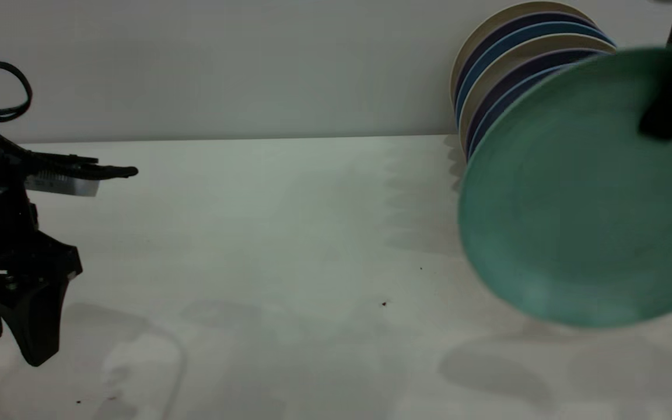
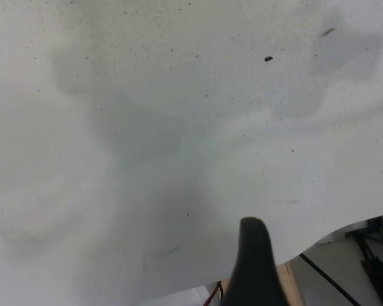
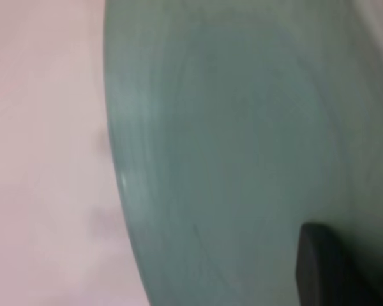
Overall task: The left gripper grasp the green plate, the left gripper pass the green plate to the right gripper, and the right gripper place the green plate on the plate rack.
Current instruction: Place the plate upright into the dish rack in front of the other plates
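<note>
From the outside camera, the green plate (image 1: 581, 192) hangs in the air at the right side, tilted up on edge above the table (image 1: 289, 245). The right gripper (image 1: 671, 99) pinches its top rim, so its fingers are clamped on the plate. Just behind the plate stands a row of blue and cream plates (image 1: 517, 64). The rack wires are hidden. The left gripper (image 1: 12, 326) hangs far off at the left, holding nothing, with its two fingers wide apart.

The left wrist camera shows bare table, one dark finger (image 2: 255, 264), and some cables past the table edge.

The right wrist camera is filled by the green plate (image 3: 242, 146), with one finger (image 3: 322, 264) pressed on it.

I think the handover is done and the placing step is on. Next, the plate must slide down into a free slot beside the others.
</note>
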`<state>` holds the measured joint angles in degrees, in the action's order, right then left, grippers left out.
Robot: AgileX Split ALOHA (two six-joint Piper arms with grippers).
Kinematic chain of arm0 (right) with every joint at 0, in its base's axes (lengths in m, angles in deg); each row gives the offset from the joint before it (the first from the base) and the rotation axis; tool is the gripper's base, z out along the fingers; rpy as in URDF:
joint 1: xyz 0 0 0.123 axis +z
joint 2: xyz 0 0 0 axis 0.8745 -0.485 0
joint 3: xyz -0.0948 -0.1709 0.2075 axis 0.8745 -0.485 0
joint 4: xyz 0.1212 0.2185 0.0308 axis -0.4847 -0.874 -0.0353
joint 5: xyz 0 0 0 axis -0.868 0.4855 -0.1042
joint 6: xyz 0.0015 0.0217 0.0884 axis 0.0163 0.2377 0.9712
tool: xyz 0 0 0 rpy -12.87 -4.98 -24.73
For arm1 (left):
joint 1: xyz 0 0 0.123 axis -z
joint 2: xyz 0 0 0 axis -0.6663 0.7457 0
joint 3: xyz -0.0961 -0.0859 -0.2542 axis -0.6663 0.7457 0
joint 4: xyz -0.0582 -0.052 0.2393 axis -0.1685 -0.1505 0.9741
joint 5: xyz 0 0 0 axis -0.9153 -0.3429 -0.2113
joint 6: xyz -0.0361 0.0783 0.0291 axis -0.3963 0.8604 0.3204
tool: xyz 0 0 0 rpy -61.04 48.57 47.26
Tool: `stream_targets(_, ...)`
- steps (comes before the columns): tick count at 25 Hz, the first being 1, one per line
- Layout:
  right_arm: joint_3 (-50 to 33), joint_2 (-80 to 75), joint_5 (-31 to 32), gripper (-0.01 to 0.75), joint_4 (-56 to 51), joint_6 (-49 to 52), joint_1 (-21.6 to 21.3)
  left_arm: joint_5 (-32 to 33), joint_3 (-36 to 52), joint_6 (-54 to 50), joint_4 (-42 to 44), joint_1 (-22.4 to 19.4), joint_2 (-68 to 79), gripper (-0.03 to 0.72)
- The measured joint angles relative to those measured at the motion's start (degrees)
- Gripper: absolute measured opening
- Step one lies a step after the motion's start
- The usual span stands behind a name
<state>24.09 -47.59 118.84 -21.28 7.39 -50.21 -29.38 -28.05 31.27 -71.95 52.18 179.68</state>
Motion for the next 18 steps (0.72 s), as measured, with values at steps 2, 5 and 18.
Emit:
stream_targets(2,2.0,0.0,0.4,0.109,2.3,0.0,0.0,0.0,0.0,0.0,0.0,0.0,0.0,0.59)
stream_targets(5,5.7,-0.3,1.3,0.109,5.2,0.1,0.0,-0.1,0.0,0.0,0.0,0.0,0.0,0.59)
stream_targets(18,21.4,-10.7,5.2,0.108,10.0,0.5,-1.8,-0.6,0.0,0.0,0.0,0.0,0.0,0.59)
